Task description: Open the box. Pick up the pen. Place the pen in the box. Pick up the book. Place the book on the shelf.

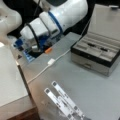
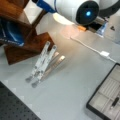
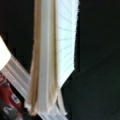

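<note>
The box (image 1: 87, 62) stands open at a front view's right, its lid (image 1: 105, 20) raised behind it. The black pen (image 1: 91, 45) lies in a grey compartment, and it also shows inside the box (image 2: 100, 105) as the pen (image 2: 115, 101). The wrist view is filled by the book (image 3: 47, 57), seen edge-on and upright, with pale pages and tan edges against the dark. My gripper is open and does not hold it, and the fingers do not show in any view. The arm's wrist end (image 1: 25, 41) hangs beside the shelf's cream top (image 1: 10, 77). The reddish-brown shelf (image 2: 27, 45) stands at a front view's left.
A silvery slatted metal stand (image 1: 62, 100) (image 2: 45, 62) lies on the grey table in front of the shelf. A black tray with an orange piece (image 1: 48, 50) (image 2: 81, 28) sits under the arm. A white cable (image 1: 51, 62) (image 2: 105, 53) crosses the table.
</note>
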### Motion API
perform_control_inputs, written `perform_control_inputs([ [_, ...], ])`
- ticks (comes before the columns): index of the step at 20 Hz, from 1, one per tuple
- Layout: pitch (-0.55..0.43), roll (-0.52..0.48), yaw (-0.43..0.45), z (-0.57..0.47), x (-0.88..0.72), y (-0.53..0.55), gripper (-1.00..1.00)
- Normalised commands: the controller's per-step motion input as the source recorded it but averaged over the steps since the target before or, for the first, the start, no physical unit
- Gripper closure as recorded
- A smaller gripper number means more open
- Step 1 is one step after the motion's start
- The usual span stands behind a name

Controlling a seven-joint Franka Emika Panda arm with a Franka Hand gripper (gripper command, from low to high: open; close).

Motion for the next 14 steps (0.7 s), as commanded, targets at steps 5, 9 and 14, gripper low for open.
perform_control_inputs([
  [5, -0.173, 0.359, -0.182, 0.02, 0.35, 0.66, -1.0],
  [9, -0.083, 0.384, -0.246, -0.03, 0.52, 0.54, -1.0],
  [14, -0.033, 0.397, -0.322, -0.08, 0.58, 0.43, -1.0],
])
